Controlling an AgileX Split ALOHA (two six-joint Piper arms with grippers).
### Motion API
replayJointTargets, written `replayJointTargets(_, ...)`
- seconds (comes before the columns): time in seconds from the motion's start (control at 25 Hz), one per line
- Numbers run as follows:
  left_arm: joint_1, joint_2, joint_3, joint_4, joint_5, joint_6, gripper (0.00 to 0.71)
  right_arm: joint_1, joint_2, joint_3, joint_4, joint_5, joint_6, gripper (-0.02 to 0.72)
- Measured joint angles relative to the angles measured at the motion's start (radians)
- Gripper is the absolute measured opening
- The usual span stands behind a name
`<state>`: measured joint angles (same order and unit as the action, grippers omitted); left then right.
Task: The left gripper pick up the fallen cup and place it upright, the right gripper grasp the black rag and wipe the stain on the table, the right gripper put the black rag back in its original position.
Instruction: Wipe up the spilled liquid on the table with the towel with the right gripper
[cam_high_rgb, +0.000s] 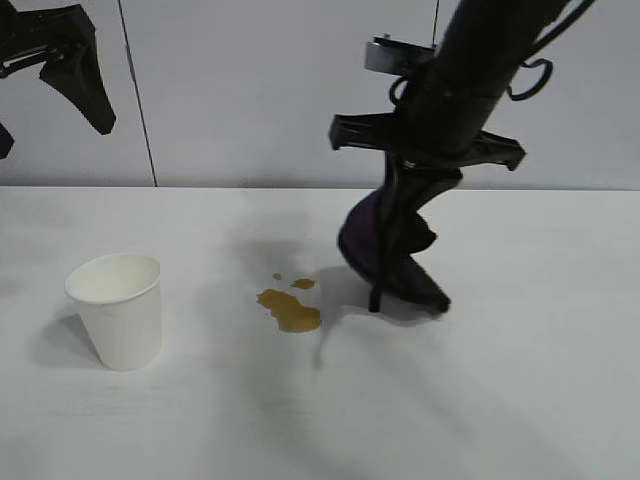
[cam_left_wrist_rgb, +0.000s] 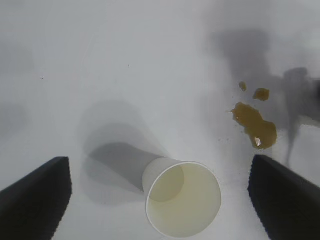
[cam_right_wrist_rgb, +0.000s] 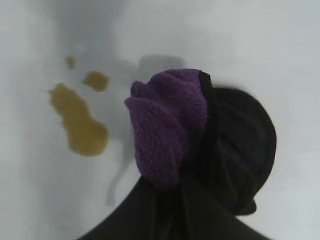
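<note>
The white paper cup (cam_high_rgb: 118, 308) stands upright on the left of the white table (cam_high_rgb: 520, 400), mouth up. High above it at the far left hangs my left gripper (cam_high_rgb: 50, 125), open and empty; its wrist view looks down into the cup (cam_left_wrist_rgb: 182, 199) between the spread fingers (cam_left_wrist_rgb: 35, 200). The brown stain (cam_high_rgb: 290, 308) with two small droplets lies mid-table. Just right of it, my right gripper (cam_high_rgb: 408, 295) points down, shut on the black rag (cam_high_rgb: 375, 240). The rag's purple part (cam_right_wrist_rgb: 167, 125) bulges beside the stain (cam_right_wrist_rgb: 79, 122), and a thin tail strip hangs clear of the table.
A pale grey panelled wall (cam_high_rgb: 250, 90) runs behind the table's far edge. The right arm's shadow falls across the table around the stain. Bare tabletop lies in front of the cup and to the right of the rag.
</note>
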<state>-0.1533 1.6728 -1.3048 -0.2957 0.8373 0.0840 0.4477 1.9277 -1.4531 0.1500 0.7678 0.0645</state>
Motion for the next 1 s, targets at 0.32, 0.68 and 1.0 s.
replayJointTargets(0.32,0.000,0.000,0.000,0.000,0.000,0.000,0.693,0.118,0.059,-0.004,0.024,-0.073,-0.006,0.029)
replayJointTargets(0.68,0.000,0.000,0.000,0.000,0.000,0.000,0.693,0.126,0.246,-0.005,0.025,-0.180,-0.025,0.029)
replayJointTargets(1.0,0.000,0.000,0.000,0.000,0.000,0.000,0.693,0.123,0.302,-0.074,-0.114,-0.251,0.109,0.029)
